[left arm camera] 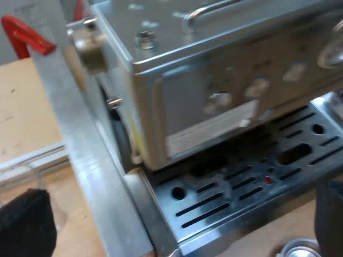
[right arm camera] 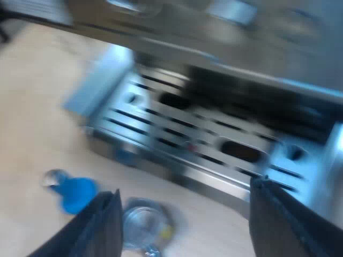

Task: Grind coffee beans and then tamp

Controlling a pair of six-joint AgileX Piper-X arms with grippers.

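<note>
Judged opening step, nothing ground yet. Both tools gape wide, empty: left gripper [left arm camera: 179,214] at the brushed-steel espresso machine [left arm camera: 214,80], right gripper [right arm camera: 186,209] near the blue plastic tamper [right arm camera: 75,194]. Next move: centre, descend, close.

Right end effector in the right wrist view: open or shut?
Open: the right end effector has its two black fingers wide apart, gripping nothing; a metal portafilter shows between them.

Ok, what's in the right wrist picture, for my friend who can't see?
My right pincer hangs open at the espresso machine's slotted drip tray. On the wooden table sit a blue tamper and a metal portafilter.
</note>
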